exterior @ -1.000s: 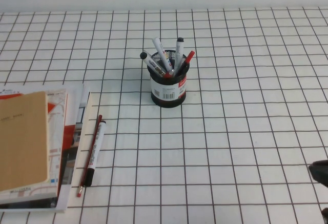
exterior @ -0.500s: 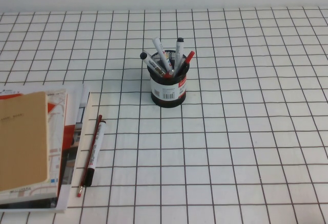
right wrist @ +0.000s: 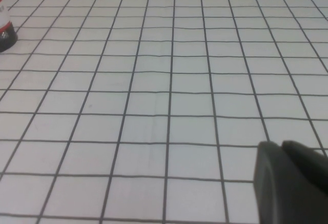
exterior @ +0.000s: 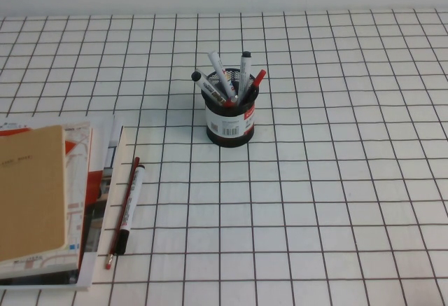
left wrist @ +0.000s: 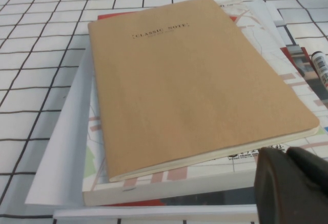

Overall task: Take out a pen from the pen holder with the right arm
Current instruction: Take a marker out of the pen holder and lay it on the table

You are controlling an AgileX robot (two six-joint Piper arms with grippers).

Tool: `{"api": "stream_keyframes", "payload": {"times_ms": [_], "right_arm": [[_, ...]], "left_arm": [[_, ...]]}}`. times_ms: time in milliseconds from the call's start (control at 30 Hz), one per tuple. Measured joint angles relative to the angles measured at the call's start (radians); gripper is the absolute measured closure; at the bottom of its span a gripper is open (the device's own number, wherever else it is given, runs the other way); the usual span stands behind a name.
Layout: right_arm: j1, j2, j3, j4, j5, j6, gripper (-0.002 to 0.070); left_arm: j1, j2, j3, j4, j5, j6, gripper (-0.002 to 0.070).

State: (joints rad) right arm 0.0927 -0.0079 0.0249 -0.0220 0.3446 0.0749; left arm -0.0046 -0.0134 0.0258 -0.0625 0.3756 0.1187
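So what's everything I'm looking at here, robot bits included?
table cover: one, white with black grid, under everything
pen holder: one, black mesh with a white and red label, middle of the table
pens in holder: at least four, three pale markers with dark caps and one red, leaning out of the top
loose marker: one, white with black ends, flat beside the books
pencil: one, dark red, lying alongside the loose marker
notebook: one, tan, on top of the stack on the robot's left
printed books: a couple, white with red, under the notebook
left gripper: one, dark, above the stack's edge
right gripper: one, dark, shut, above bare cloth away from the holder
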Motion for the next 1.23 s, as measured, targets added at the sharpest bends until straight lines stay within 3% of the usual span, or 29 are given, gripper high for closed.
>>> {"api": "stream_keyframes", "payload": {"times_ms": [1233], "right_arm": [[0.0, 0.0, 0.0, -0.003, 0.003, -0.019, 0.0692]], "left_arm": [[0.0, 0.0, 0.0, 0.0, 0.0, 0.0, 0.0679]]}}
